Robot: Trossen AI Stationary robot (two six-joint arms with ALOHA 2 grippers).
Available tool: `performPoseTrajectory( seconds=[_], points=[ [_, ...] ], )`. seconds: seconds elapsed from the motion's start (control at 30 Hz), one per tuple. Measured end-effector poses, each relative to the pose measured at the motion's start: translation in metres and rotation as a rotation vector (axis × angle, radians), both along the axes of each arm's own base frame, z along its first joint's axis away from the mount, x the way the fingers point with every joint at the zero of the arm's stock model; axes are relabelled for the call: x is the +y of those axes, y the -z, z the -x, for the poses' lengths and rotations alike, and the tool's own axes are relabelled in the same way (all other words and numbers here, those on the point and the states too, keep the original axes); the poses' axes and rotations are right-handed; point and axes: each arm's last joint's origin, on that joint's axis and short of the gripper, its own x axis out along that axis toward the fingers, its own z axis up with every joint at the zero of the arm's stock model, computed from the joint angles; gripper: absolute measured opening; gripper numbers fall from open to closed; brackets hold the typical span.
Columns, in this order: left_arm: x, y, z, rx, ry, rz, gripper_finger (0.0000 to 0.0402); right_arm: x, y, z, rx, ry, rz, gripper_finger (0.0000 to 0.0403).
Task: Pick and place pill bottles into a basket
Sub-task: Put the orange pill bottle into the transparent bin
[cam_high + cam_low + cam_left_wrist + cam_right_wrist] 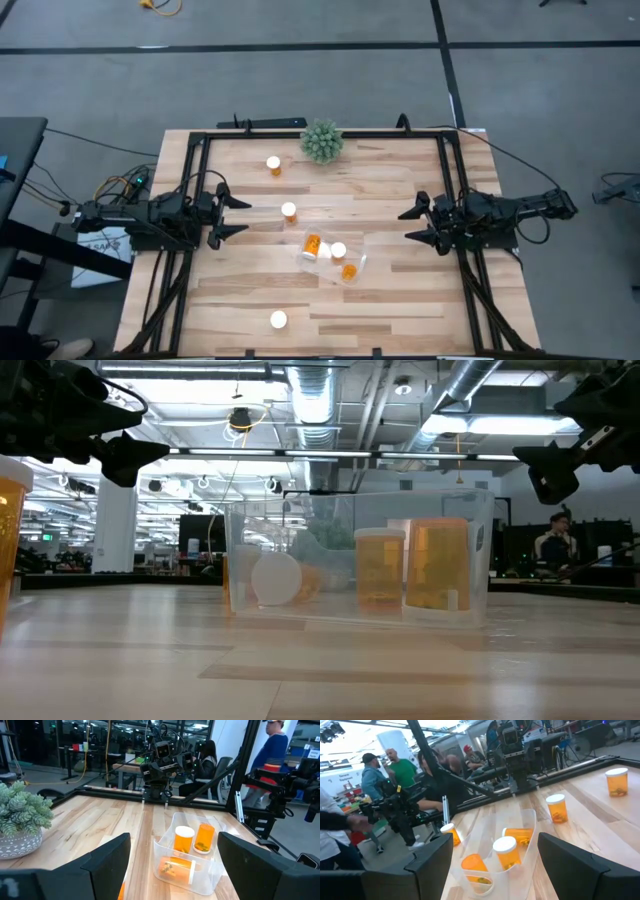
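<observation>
The pill bottles number six, and three of them already sit inside the basket (355,262), the clear tray near the middle of the counter (400,310). One of those three lies on its side (313,245), one stands upright showing its white cap (338,250), and the third (349,270) appears to stand cap-down at the far corner of the tray (the wrist views show its orange base uppermost).

Three bottles are left out on the wood. One (289,211) stands near the basket, on the side toward the spiky green plant (321,141). Another (273,164) stands farther off in that same direction, close beside the plant. The last (278,320) stands alone well away from the basket on the opposite side, toward the counter's near edge. Judged from this, the task is about half done.

The left end effector (234,216) hovers well to one side of the basket, its fingers spread wide and holding nothing. The right end effector (418,224) hovers on the other side, fingers likewise parted and empty. Neither touches a bottle.
</observation>
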Motion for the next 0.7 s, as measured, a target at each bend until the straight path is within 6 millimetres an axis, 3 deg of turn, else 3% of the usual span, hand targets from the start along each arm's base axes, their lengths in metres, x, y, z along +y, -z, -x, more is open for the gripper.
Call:
performPoseTrajectory(
  seconds=[0.5,0.7],
  points=[
    [0.0,0.0,0.0,0.0,0.001,0.01,0.029,0.0,0.0,0.0,0.0,0.0,0.0,0.0286],
    [-0.001,-0.0064,0.0004,-0.056,0.05,0.27,0.029,0.0,0.0002,0.0,0.001,0.0,0.0,0.0286]
  ],
)
